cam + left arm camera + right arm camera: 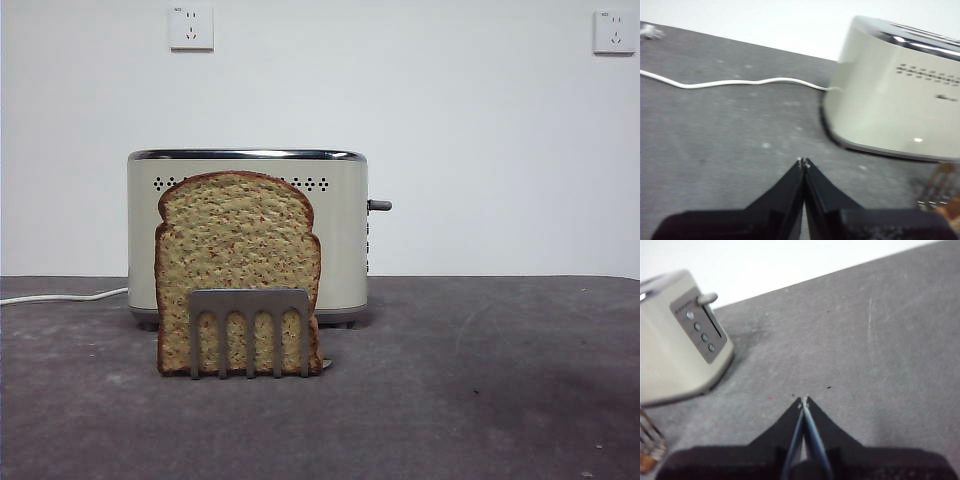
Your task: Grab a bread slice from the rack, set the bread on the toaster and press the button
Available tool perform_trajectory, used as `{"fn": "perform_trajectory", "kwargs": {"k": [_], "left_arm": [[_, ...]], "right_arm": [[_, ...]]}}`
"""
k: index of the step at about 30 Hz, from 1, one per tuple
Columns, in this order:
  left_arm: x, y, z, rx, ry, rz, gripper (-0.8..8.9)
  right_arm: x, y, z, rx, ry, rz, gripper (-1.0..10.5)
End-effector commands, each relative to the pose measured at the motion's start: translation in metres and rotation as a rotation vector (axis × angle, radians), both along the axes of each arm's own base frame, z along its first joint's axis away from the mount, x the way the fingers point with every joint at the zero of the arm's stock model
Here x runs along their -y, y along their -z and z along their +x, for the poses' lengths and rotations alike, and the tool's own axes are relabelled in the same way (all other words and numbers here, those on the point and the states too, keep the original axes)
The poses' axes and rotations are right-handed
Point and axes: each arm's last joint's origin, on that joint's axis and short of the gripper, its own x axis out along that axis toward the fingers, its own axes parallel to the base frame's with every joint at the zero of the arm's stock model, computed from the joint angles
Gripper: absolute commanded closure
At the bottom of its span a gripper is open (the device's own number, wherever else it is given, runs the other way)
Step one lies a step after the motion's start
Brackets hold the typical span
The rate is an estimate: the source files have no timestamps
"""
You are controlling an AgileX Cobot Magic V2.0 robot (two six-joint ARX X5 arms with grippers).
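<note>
A speckled brown slice of bread (236, 250) stands upright in the small grey rack (249, 318) in front of the cream toaster (340, 240). The dark button (379, 205) sticks out of the toaster's right side. No arm shows in the front view. My left gripper (803, 162) is shut and empty over the grey table, near the toaster's (890, 95) cord end; the rack and bread edge (940, 192) show beside it. My right gripper (803, 400) is shut and empty over the table, off the toaster's (670, 340) button (707, 298) side.
A white cord (60, 297) runs from the toaster to the left across the grey table (480, 380); it also shows in the left wrist view (730, 82). Two wall sockets (191, 28) sit on the white wall behind.
</note>
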Motion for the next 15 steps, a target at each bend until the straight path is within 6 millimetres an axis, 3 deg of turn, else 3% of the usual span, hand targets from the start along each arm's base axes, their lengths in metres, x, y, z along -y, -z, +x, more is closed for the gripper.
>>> {"fn": "perform_trajectory", "kwargs": {"k": [1,7,15], "left_arm": [[0.001,0.000,0.000,-0.011,0.035,-0.064,8.22],[0.003,-0.030,-0.008,0.037,0.070,-0.094,8.22],[0.007,-0.088,-0.024,0.088,0.155,-0.083,8.22]], "right_arm": [[-0.001,0.001,0.000,-0.022,-0.004,0.113,9.6],[-0.001,-0.024,-0.003,0.017,-0.034,0.139,9.6],[-0.004,-0.080,-0.003,0.003,-0.127,0.081,9.6]]}}
